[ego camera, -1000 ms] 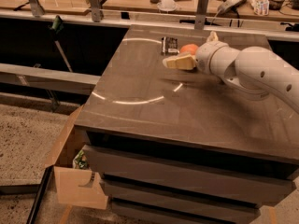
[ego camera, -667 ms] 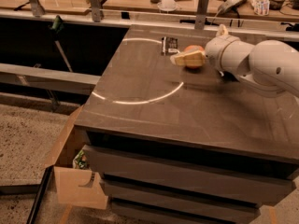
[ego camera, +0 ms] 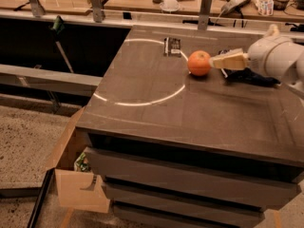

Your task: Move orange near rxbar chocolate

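The orange [ego camera: 199,63] rests on the counter [ego camera: 190,113] toward the far edge, near the rxbar [ego camera: 172,46] (which lies to its left, a little nearer that edge, not touching it). The gripper [ego camera: 217,61] is at the orange's right side, just beside or touching the skin; whether it is apart or together I cannot tell. The risk is rolling: a nudge from the gripper could send the round fruit into the rxbar, or away from it.
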{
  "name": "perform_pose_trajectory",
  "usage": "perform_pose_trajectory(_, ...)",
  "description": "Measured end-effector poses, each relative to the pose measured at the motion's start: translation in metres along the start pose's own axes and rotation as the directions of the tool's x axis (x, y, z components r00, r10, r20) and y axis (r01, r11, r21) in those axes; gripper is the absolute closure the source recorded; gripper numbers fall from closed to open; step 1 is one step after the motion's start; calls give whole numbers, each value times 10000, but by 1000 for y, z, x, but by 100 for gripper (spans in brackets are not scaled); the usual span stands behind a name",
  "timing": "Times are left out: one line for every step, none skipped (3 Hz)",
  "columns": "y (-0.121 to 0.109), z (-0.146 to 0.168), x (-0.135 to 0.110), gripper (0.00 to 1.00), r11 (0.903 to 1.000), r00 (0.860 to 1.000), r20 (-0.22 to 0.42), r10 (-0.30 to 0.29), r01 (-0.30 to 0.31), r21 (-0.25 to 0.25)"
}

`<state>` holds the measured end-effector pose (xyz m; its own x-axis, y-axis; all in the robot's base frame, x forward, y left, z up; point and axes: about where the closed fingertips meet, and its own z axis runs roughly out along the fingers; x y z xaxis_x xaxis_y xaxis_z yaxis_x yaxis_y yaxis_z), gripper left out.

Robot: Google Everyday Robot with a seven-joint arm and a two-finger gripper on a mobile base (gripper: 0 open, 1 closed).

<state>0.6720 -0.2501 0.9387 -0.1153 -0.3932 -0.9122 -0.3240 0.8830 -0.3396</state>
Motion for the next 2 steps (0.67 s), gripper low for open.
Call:
perform_pose_trajectory(-29,-29,20,0,9946,9970,-718,-287,356,973)
perform_pose_trajectory(-51,-43,37,0,9896,9935,-1099,-281,432,1374)
